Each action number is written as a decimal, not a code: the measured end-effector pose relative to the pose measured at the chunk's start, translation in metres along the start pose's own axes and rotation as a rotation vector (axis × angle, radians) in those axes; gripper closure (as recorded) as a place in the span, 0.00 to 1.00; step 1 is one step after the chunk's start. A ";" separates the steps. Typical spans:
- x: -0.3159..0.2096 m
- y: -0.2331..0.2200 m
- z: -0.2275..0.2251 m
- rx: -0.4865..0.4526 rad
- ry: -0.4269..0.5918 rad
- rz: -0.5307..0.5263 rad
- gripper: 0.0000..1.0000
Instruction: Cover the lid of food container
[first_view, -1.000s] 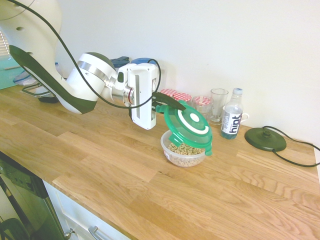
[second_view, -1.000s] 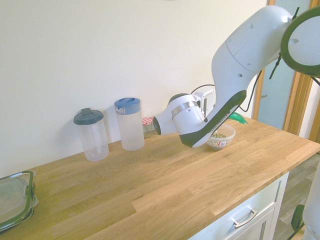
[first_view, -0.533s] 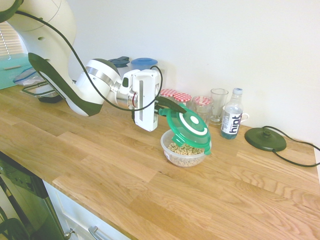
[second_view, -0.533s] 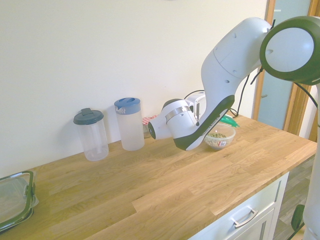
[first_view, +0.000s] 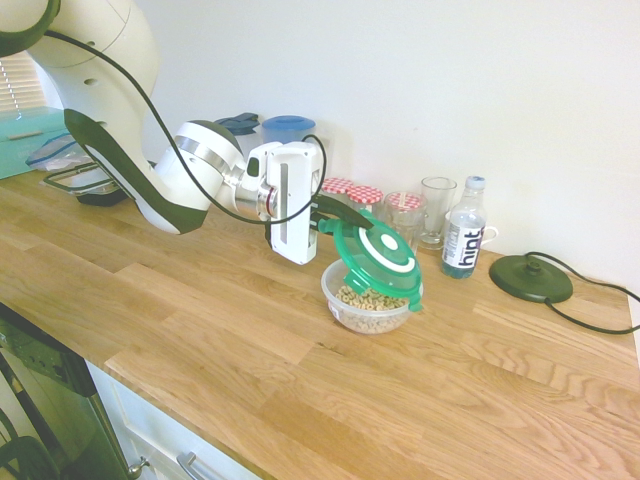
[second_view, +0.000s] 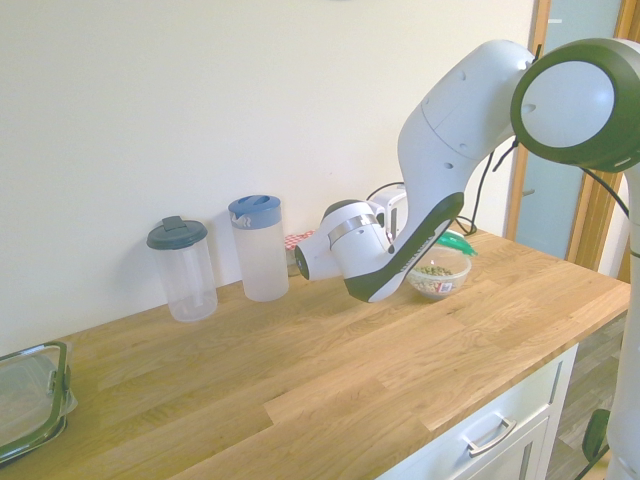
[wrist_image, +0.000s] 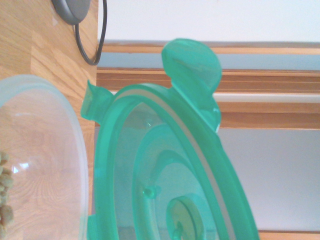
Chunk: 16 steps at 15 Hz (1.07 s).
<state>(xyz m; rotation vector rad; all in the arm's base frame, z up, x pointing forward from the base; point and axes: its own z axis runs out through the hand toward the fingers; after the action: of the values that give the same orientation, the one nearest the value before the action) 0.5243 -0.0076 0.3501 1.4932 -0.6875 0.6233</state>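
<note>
Home kitchen: wood counter (first_view: 300, 370) w/ drawers (second_view: 490, 430), jam jars (first_view: 352, 192), jugs (second_view: 259, 248).

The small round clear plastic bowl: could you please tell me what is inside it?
The small round clear plastic bowl holds tan ring-shaped cereal. The tilted round green plastic lid, held by the claw, hides the far part of the inside.

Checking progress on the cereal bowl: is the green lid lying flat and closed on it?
No, the lid is tilted, held above the food container by the gripper.
</note>
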 end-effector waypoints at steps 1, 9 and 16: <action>-0.001 0.000 -0.001 0.001 0.000 -0.001 0.00; -0.008 -0.006 0.002 -0.013 -0.011 -0.020 0.00; -0.012 -0.006 -0.028 0.043 -0.007 -0.033 0.00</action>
<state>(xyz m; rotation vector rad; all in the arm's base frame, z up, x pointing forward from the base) 0.5210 0.0207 0.3384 1.5438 -0.6575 0.6113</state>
